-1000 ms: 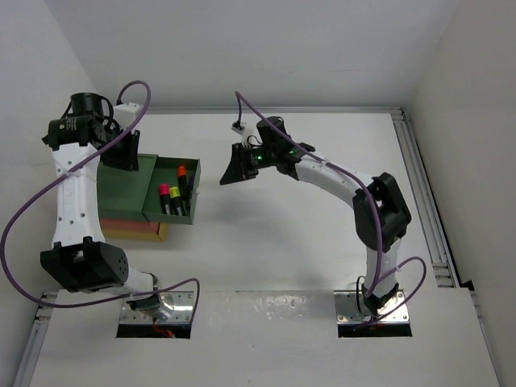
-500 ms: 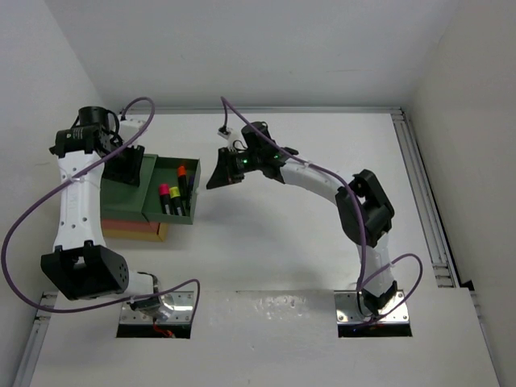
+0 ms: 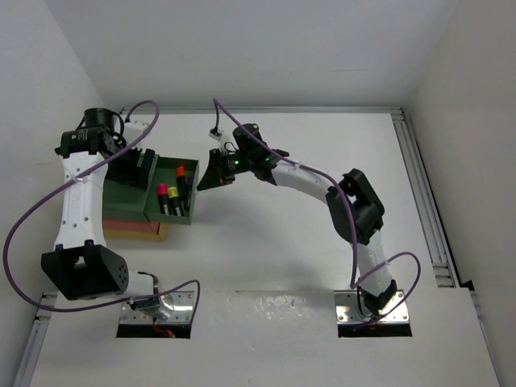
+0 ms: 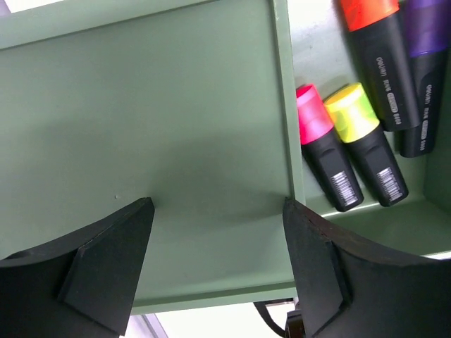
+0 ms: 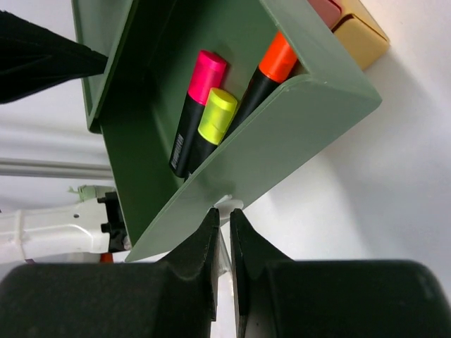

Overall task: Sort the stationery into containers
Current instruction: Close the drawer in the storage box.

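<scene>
A dark green container (image 3: 121, 201) sits at the table's left, stacked on a red-orange one (image 3: 121, 223) and a yellow one (image 3: 141, 235). Its right compartment holds pink (image 4: 320, 151), yellow (image 4: 363, 141), orange (image 4: 377, 49) and purple (image 4: 423, 63) highlighters. My left gripper (image 4: 217, 208) hangs open over the left compartment (image 4: 176, 105), with nothing between its fingers. Just outside the container's right wall (image 5: 282, 141), my right gripper (image 5: 223, 211) is shut.
White walls close in the table at the left and back. A metal rail (image 3: 423, 193) runs along the right edge. The left arm's purple cable (image 3: 48, 197) loops beside the stacked containers.
My left gripper's jaws have opened wide over the green container. My right arm has swung left, carrying its gripper up to the container's right wall.
</scene>
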`<control>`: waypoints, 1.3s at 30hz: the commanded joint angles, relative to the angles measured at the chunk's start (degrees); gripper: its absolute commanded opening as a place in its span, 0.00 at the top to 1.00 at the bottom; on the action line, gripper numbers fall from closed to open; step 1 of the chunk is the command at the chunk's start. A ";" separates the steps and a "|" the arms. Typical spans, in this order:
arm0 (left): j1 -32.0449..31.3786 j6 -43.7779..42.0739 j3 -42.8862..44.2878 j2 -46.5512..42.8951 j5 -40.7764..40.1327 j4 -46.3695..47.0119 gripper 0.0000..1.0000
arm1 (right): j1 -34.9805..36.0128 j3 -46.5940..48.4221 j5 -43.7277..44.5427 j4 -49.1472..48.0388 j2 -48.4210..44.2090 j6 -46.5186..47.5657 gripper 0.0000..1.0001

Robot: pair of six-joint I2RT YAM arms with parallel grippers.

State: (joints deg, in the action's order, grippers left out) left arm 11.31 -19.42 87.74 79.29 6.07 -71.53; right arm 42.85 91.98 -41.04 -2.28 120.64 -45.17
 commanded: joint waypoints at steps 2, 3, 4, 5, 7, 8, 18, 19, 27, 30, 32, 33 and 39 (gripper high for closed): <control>-0.85 0.61 -0.38 -0.71 1.40 0.07 0.19 | 0.92 3.37 -0.01 -5.62 2.05 -2.20 0.91; -0.85 0.70 -0.56 -0.71 1.32 0.07 0.19 | 1.09 3.55 -0.01 -5.97 2.32 -2.38 0.91; -0.85 0.70 -0.56 -0.80 1.32 0.07 0.19 | 1.27 3.73 0.08 -6.15 2.49 -2.64 0.91; -0.85 0.70 -0.56 -0.71 1.49 0.07 0.19 | 1.53 4.25 0.08 -6.85 2.76 -3.08 0.91; -0.85 0.70 -0.73 -0.54 1.58 0.25 0.19 | 1.88 4.69 0.08 -7.38 3.37 -3.61 0.91; -0.85 0.61 -0.73 -0.71 1.76 0.33 0.19 | 2.41 5.30 0.25 -7.99 3.72 -3.96 0.91; -0.68 0.70 -3.98 -1.24 2.46 2.00 0.18 | 4.70 8.82 4.03 -14.76 7.41 -9.67 0.91; -0.76 0.61 -4.16 -1.24 2.72 2.18 0.18 | 4.96 9.09 4.30 -15.81 7.77 -10.11 0.91; -0.76 0.70 -5.57 -1.24 3.34 3.06 0.18 | 6.89 12.42 6.58 -20.30 11.10 -13.36 0.89; -0.59 0.87 -6.01 -1.24 3.34 3.32 0.18 | 7.33 13.57 7.55 -22.14 12.86 -14.77 0.83; -0.68 1.14 -7.06 -1.50 3.34 3.59 0.18 | 7.51 13.83 7.90 -23.29 13.57 -15.56 0.78; -0.50 1.14 -7.50 -1.94 3.34 4.11 0.18 | 7.68 13.84 8.08 -24.60 13.83 -16.09 0.75; -0.50 1.40 -8.55 -2.03 3.42 4.82 0.18 | 8.56 16.29 9.57 -26.81 16.46 -16.45 0.71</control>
State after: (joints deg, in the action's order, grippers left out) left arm 11.29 -18.87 82.17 75.61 7.20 -65.14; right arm 50.11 103.90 -32.18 -22.44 136.70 -60.58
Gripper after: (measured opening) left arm 0.818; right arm 0.284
